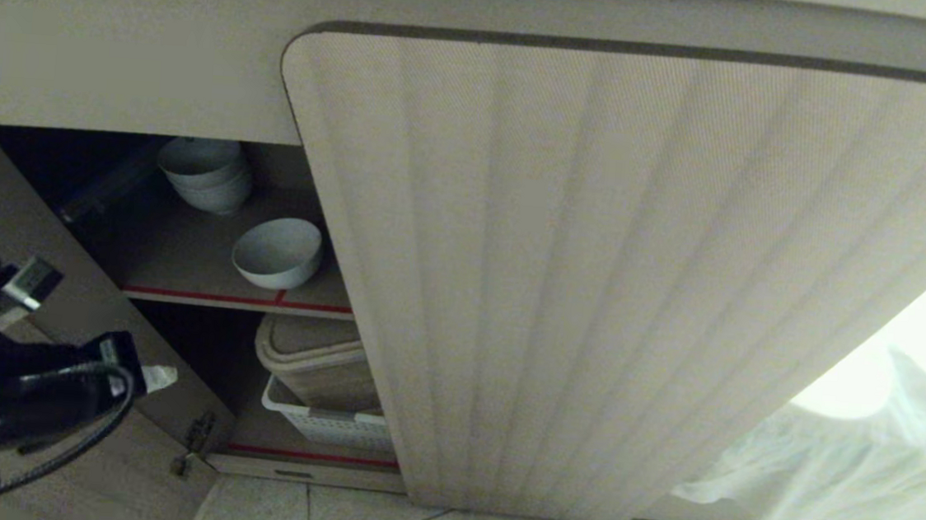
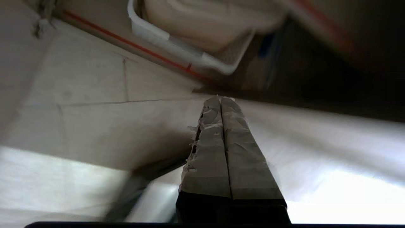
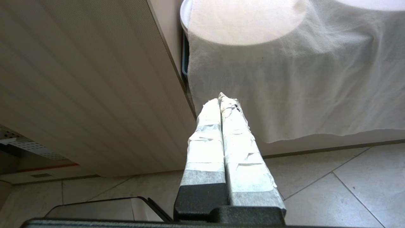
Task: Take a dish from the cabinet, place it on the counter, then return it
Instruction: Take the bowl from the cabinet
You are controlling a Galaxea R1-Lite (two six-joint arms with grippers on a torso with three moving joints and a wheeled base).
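Daylight from the right leaves the open left bay of the low beige wood-grain cabinet (image 1: 593, 287) dim. On its upper red-edged shelf (image 1: 237, 298) sits the small round white bowl (image 1: 277, 252), tilted so its mouth faces up and toward the robot; being round, it has no long axis to speak of. It lies near the shelf's front edge, above and beyond the left gripper (image 1: 159, 377) and well apart from it.

Behind the bowl, deeper in, stands a stack of similar white bowls (image 1: 205, 174) — its far side is lost in shadow, and the fluted closed door (image 1: 633, 306) cuts off whatever lies right of it. On the lower shelf a white plastic basket (image 1: 326, 424) holds a beige lidded container (image 1: 315, 360), both partly hidden by that same door.

The left gripper sits low at the left, level with the lower bay, its taped fingers (image 2: 218, 139) pressed together and holding nothing; its wrist view is smeared and blurred, showing only the basket rim and a red shelf edge clearly. The open door leaf (image 1: 55, 294) stands just beyond the arm.

The right gripper (image 3: 223, 101) hangs beside the closed door, fingers together and empty, near a white draped cloth (image 3: 300, 79) above the pale tiled floor (image 3: 332, 190).
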